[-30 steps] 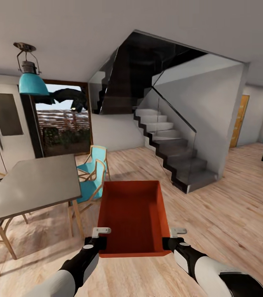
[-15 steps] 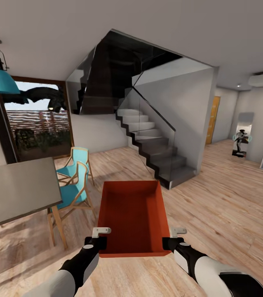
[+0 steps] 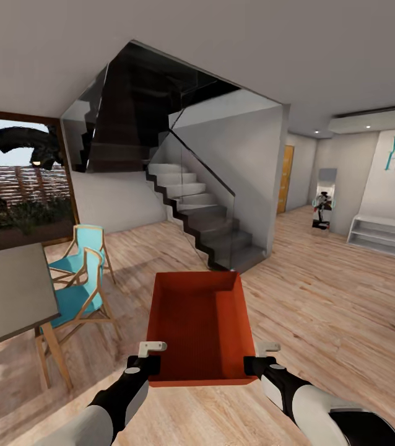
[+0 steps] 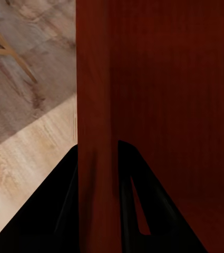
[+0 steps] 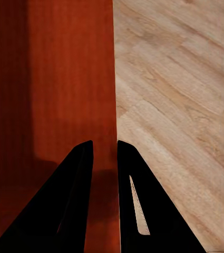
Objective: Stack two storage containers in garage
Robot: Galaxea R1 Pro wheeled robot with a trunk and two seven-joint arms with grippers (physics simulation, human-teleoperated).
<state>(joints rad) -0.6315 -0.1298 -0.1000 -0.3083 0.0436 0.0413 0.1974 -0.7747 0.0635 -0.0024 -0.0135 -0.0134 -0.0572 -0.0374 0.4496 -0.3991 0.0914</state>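
Both sets of jaws are clamped on a wall of the storage container (image 3: 199, 328): left gripper (image 3: 145, 364) on its left wall, right gripper (image 3: 254, 365) on its right. The open orange-red bin hangs above the light wood plank floor (image 3: 321, 297), dining table (image 3: 5, 294) and turquoise chairs (image 3: 80, 279) leftward, staircase (image 3: 207, 217) ahead.

An orange-red rectangular plastic storage container (image 3: 199, 327) with smooth plain walls and no lid sits in the lower centre of the head view, held level above the light wood plank floor (image 3: 340, 297). Its open top faces up, its inside is empty, and its long axis runs away from the camera. The near corners are clamped on both sides: the left pincer (image 3: 150, 356) grips the left wall at lower left, the right pincer (image 3: 256, 358) grips the right wall at lower right. In each wrist view a red wall (image 4: 96, 105) (image 5: 104, 79) passes between the dark fingers.
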